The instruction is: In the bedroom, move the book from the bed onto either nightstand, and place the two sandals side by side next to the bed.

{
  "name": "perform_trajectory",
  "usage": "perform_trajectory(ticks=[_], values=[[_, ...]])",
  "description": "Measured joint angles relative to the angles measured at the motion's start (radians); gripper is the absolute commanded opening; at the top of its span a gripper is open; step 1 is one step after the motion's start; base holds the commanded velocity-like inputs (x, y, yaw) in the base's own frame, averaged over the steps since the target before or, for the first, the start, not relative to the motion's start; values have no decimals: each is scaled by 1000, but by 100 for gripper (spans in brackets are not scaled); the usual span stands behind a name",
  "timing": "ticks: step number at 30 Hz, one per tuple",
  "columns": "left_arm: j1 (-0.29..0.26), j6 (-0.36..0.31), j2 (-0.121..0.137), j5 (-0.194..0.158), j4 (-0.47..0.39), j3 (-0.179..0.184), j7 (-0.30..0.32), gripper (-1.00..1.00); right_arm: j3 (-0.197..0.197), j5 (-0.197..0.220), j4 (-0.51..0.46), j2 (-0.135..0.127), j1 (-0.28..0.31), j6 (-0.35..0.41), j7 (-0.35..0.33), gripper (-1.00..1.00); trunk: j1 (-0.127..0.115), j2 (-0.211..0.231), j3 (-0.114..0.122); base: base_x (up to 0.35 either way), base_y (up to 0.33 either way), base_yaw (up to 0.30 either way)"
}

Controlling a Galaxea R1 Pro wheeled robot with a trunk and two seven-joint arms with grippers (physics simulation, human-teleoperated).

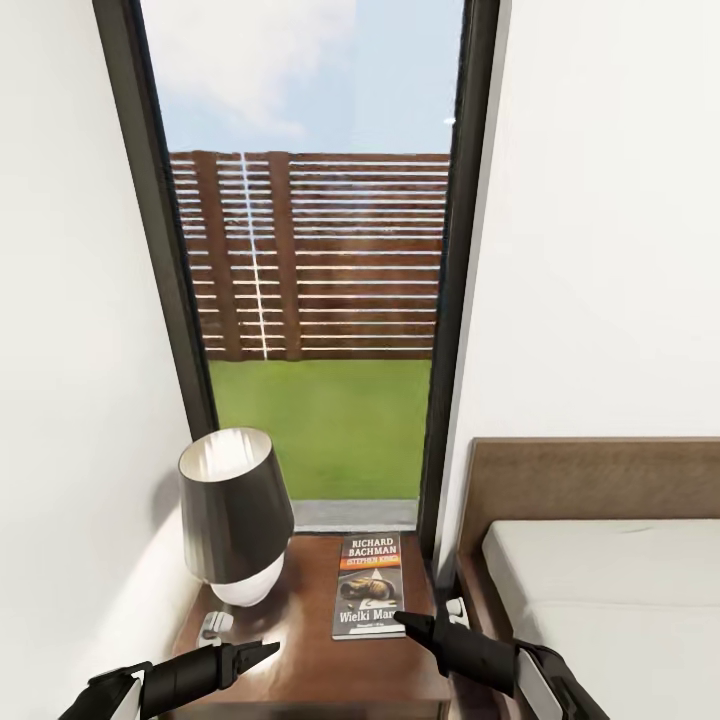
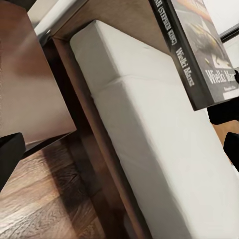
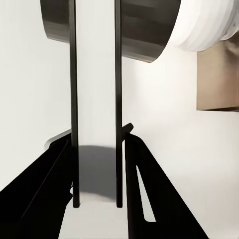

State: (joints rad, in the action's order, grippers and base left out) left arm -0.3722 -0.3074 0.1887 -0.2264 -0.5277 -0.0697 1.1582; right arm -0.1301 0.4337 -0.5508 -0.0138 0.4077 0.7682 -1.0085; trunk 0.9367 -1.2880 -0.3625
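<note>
Nightstand [image 1: 300,670] duty looks nearly done: from the left, the left gripper [image 1: 262,652] hovers over the dark wood beside the lamp [image 1: 235,515], and whether its fingers are parted I can't tell from here. The book [image 1: 368,585] is held in the air above the nightstand, cover up, reading "RICHARD BACHMAN", "STEPHEN KING" on the orange band and "Wielki Mar…" below. At the book's near corner sits the right gripper [image 1: 405,622]; its wrist view shows the fingers closed on the book, so next comes setting it down on the nightstand.
</note>
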Motion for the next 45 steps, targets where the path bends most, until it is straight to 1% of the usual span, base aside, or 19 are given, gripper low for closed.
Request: perform_trajectory(ticks=[23, 28, 31, 45], values=[[0, -1, 0, 0, 0, 0, 0, 100, 1, 6, -2, 0, 0, 6, -15, -100, 88, -161, -72, 0, 0, 0], [0, -1, 0, 0, 0, 0, 0, 100, 1, 6, -3, 0, 0, 7, -100, -100, 107, -196, -88, 0, 0, 0], [0, -1, 0, 0, 0, 0, 0, 100, 1, 3, -3, 0, 0, 5, -121, -100, 119, -217, -97, 0, 0, 0], [0, -1, 0, 0, 0, 0, 0, 100, 1, -2, -1, 0, 0, 3, -116, -100, 173, -315, -141, 0, 0, 0]])
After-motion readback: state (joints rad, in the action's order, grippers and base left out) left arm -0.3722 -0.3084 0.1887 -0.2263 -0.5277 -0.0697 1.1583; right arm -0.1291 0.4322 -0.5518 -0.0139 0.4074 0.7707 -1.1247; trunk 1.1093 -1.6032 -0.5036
